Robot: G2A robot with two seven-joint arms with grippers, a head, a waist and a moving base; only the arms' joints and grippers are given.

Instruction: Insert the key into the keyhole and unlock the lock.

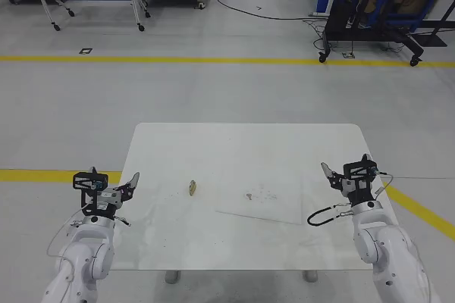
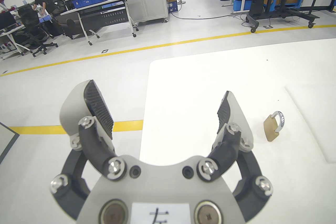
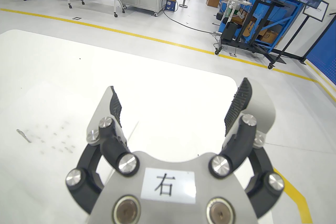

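**Nothing in hand yet**

We see the brass padlock (image 1: 192, 187) lying near the middle of the white table (image 1: 212, 144), with the key (image 1: 249, 196) apart from it on a thin white sheet (image 1: 280, 189). Our left gripper (image 1: 114, 178) and right gripper (image 1: 346, 165) hover at opposite table edges, fingers spread wide, empty.

Table: white rectangular table (image 1: 243, 144) with rounded corners and a smooth, plain top, standing on a pale grey floor.
Padlock: small brass padlock (image 1: 192, 187) (image 2: 273, 128) with a silver metal shackle, lying on the bare tabletop.
Sheet: thin white rectangular sheet (image 1: 280, 210) (image 2: 315, 109), flat on the table just beside the padlock and not touching it.
Key: small flat silver metal key (image 1: 249, 196) (image 3: 23, 135), lying on the sheet near the padlock.
Marks: faint grey scuff marks (image 1: 268, 197) (image 3: 56, 141) on the sheet, just beyond the key from the padlock.
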